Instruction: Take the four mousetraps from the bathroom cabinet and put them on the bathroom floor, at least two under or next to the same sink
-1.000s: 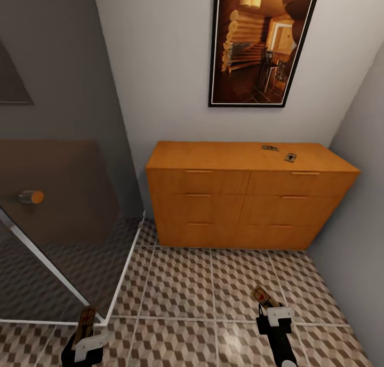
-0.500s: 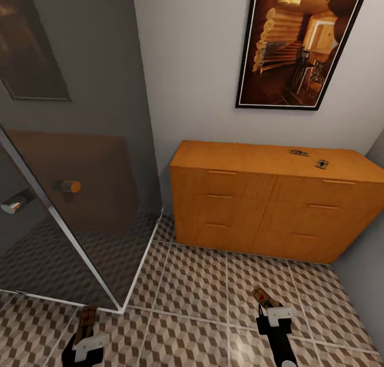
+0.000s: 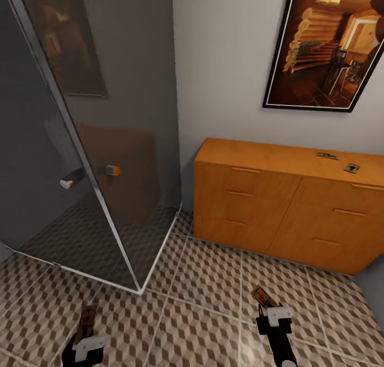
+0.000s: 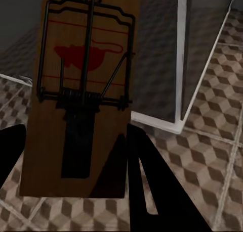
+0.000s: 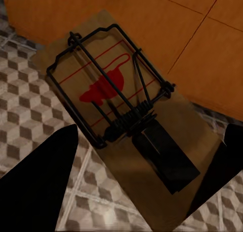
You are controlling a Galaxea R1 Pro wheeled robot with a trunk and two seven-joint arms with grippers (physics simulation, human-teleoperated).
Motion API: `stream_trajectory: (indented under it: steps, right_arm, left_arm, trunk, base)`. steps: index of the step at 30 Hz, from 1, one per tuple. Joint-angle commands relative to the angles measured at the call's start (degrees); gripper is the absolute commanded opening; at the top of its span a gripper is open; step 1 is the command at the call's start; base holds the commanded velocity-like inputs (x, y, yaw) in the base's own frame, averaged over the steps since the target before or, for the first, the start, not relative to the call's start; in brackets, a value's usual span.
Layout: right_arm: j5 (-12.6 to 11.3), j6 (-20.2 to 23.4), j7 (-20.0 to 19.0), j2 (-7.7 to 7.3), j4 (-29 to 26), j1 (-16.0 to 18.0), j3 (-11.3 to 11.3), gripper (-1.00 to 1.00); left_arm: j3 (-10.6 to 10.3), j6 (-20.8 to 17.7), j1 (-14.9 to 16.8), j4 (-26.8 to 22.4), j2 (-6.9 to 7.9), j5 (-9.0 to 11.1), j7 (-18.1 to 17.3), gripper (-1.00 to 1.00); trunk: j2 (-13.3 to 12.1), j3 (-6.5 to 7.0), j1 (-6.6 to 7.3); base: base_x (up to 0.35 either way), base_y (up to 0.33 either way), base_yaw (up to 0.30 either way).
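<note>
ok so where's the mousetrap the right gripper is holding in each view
Head view: the held mousetrap sticks out ahead of the right gripper, low and right of centre, over the tiled floor.
Right wrist view: it lies across the middle, red spot and black wire facing the camera.
Left wrist view: that one is a different trap.
Shared landmark: the orange cabinet, behind the trap in the right wrist view.

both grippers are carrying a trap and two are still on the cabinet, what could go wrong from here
1. The left gripper holds its mousetrap close to the glass shower corner; turning could knock the trap against it.
2. The right gripper grips only one end of its mousetrap, so a jolt might shake it loose.
3. Two mousetraps remain on the cabinet, and forgetting them leaves the job half done.
</note>
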State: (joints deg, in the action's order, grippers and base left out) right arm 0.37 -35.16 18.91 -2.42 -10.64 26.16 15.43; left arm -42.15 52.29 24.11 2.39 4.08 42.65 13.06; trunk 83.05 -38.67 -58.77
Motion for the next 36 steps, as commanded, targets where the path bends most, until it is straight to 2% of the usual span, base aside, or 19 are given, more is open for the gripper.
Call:
stream_trajectory:
  steps: [1, 7, 36]
  right_arm:
    - [0.0, 0.0, 0.5, -0.04, 0.0, 0.0, 0.5, -1.0]
    - [0.1, 0.0, 0.5, -0.04, 0.0, 0.0, 0.5, -1.0]
    - [0.1, 0.0, 0.5, -0.04, 0.0, 0.0, 0.5, -1.0]
  left_arm:
    - [-0.4, 0.1, 0.1, 0.1, -0.04, -0.2, 0.6, -1.0]
    - [-0.5, 0.0, 0.1, 0.2, -0.04, -0.2, 0.6, -1.0]
    - [-0.5, 0.0, 0.1, 0.2, -0.04, -0.2, 0.6, -1.0]
  trunk:
    - [0.0, -0.05, 0.04]
    - [0.0, -0.05, 0.04]
    - [0.0, -0.05, 0.04]
  base:
    - [-0.331, 0.0, 0.26]
    - [-0.163, 0.0, 0.26]
    - [-0.002, 0.0, 0.26]
